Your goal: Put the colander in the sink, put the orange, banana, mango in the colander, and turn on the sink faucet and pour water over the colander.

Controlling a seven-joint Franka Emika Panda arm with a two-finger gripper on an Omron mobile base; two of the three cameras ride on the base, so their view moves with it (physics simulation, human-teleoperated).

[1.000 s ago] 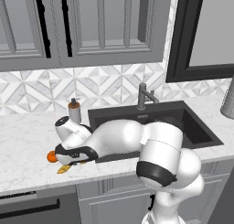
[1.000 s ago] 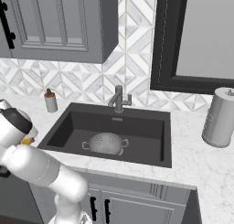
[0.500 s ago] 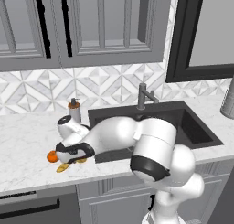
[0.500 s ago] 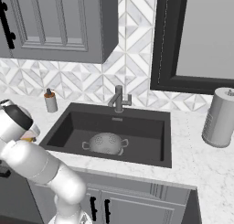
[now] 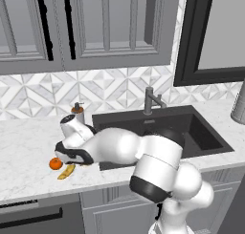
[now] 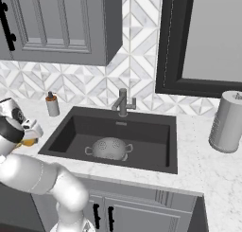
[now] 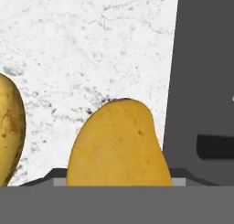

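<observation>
My gripper (image 5: 72, 160) is down on the white counter left of the sink (image 5: 201, 132), straddling the yellow-gold mango (image 7: 118, 145). The mango lies on the marble with a finger tip close on each side, and whether they press it does not show. The banana (image 5: 66, 171) lies just left of the hand, its end also at the hand view's left edge (image 7: 8, 127). The bright orange (image 5: 56, 164) rests beside the banana. The grey colander (image 6: 109, 147) sits in the dark sink basin (image 6: 156, 136). Behind the basin stands the sink faucet (image 6: 123, 102), with no water running.
An orange-topped soap dispenser (image 5: 77, 111) stands at the backsplash behind my hand. A paper towel roll (image 6: 227, 122) stands on the counter right of the sink. The counter's front edge runs just in front of the fruits.
The arm has stayed over the fruits, with the hand barely shifting. The fruits and the colander have not moved.
</observation>
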